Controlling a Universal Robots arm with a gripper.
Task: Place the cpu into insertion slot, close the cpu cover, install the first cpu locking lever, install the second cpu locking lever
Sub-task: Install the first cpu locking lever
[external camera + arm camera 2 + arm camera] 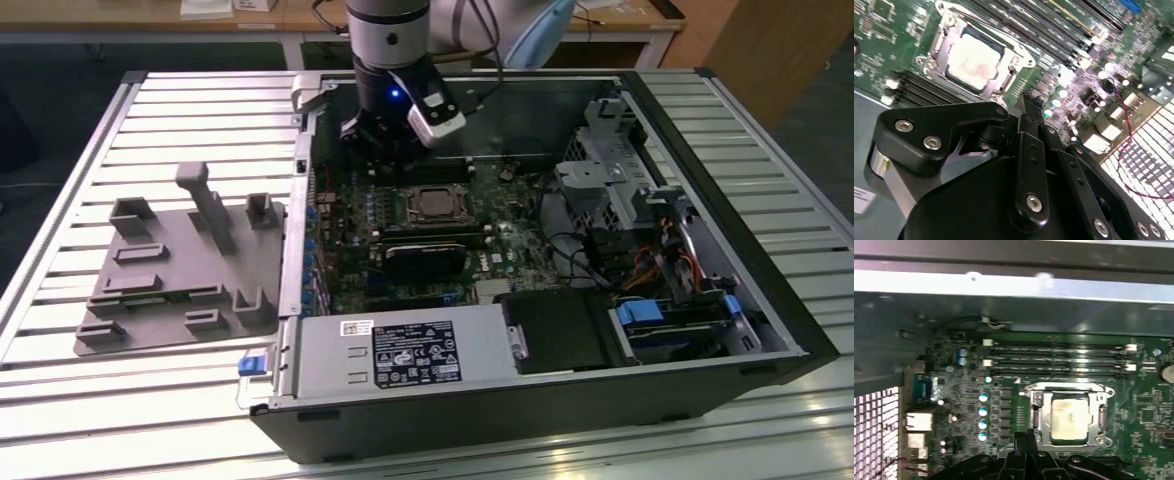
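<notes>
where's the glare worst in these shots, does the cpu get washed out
Exterior view: the table slats wash out white toward the exterior view's left. First wrist view: the case edge is blown out bright, while the cpu has only a light sheen. Second wrist view: the cpu glares pale, its markings faint.

Pale cpu (1070, 420) under closed cpu cover (1099, 411)
</notes>
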